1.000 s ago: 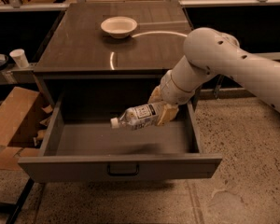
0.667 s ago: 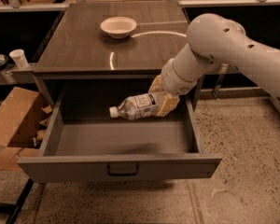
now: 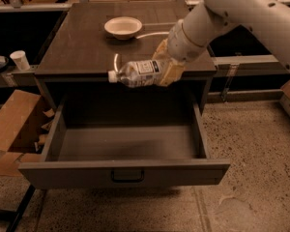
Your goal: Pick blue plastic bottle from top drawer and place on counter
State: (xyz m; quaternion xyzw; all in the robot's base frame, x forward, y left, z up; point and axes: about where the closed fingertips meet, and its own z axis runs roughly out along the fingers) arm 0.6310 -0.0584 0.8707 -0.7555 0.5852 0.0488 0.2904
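The blue plastic bottle (image 3: 137,73) is clear with a white cap and a printed label. It lies on its side in the air, cap to the left, level with the counter's front edge. My gripper (image 3: 166,70) is shut on its base end, at the end of the white arm that reaches in from the upper right. The top drawer (image 3: 125,174) stands pulled out below and its inside is empty. The counter (image 3: 82,47) is dark and glossy, behind and just under the bottle.
A white bowl (image 3: 123,27) sits at the back middle of the counter. A white cup (image 3: 20,60) stands on a shelf at the left. A cardboard box (image 3: 12,124) lies on the floor left of the drawer. Speckled floor spreads to the right.
The gripper has lifted the bottle up out of the drawer to the height of the counter's front edge. The arm has risen with it.
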